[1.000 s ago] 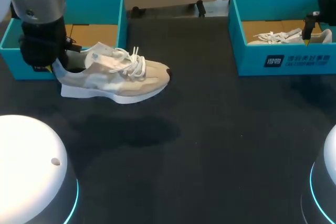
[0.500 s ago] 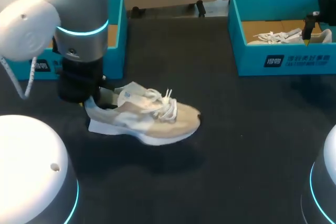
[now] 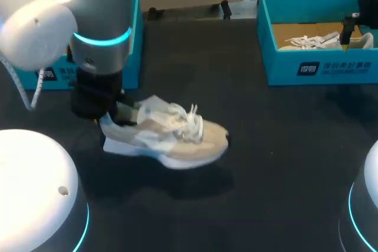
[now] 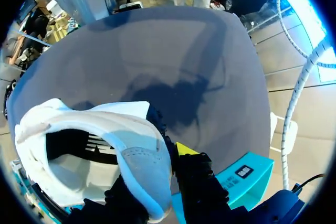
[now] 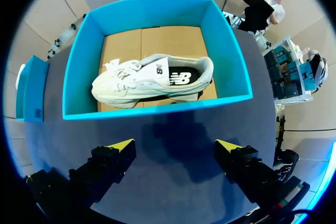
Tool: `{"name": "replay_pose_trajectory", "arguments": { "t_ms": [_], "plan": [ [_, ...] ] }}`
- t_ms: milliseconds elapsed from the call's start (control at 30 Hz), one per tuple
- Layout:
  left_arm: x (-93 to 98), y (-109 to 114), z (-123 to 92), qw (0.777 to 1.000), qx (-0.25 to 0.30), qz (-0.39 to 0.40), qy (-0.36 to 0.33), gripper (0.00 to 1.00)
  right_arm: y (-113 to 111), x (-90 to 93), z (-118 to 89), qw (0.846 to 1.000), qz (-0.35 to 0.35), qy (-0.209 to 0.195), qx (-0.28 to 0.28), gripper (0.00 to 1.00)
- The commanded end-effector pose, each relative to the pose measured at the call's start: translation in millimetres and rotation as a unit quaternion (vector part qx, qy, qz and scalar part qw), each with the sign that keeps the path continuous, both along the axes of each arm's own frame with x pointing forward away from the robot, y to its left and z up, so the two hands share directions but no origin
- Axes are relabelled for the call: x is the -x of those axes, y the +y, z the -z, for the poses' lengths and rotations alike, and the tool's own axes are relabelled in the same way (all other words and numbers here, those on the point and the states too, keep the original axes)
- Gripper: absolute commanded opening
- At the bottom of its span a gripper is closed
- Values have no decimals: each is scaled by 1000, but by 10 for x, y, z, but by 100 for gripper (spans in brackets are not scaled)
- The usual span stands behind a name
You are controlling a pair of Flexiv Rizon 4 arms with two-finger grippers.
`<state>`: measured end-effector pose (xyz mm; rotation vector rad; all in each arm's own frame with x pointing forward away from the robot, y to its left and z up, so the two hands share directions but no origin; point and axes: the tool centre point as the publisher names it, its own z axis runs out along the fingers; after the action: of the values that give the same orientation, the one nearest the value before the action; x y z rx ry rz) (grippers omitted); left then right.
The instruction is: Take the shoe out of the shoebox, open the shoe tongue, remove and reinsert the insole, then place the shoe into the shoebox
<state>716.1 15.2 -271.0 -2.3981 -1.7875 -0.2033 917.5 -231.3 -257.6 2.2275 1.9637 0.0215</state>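
So we're working on the very first step here, getting the shoe (image 3: pixel 168 137) out of its shoebox (image 3: pixel 133 33), and we're judging that part as basically done. Our left end effector (image 3: pixel 109 115) is clamping the heel collar, with one finger inside the opening and the yellow fingertip (image 4: pixel 184 148) outside against the back. The shoe is sticking out ahead of it, toe pointing away, low over the dark desk (image 3: pixel 266 163), and the shoebox is sitting behind the end effector. We can tell the sole isn't touching the desk.

Next we're figuring it needs setting down flat and releasing. Then it's going for the tongue under the laces, which is calling for a fine pinch.

Material-wise we're looking at soft beige suede-ish panels, paler mesh, a chunky white foam-looking sole, floppy white laces and a padded collar.

Our right end effector (image 5: pixel 176 153) is hovering with its fingers wide apart, holding nothing. A second teal cardboard box (image 5: pixel 157 106) is sitting ahead of it, with a white sneaker (image 5: pixel 152 80) lying inside.
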Motion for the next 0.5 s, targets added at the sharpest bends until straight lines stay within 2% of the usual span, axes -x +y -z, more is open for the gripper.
{"name": "replay_pose_trajectory", "arguments": {
  "t_ms": [33, 500],
  "plan": [
    [62, -211, 336, 1000, -10, -1, -5, 0, 0, 11, -1, 1000, 0, -1, 0, 100],
    [92, -566, 712, 999, -7, -36, 5, 0, 0, 11, -1, 1000, 0, -1, 0, 100]
  ]
}}
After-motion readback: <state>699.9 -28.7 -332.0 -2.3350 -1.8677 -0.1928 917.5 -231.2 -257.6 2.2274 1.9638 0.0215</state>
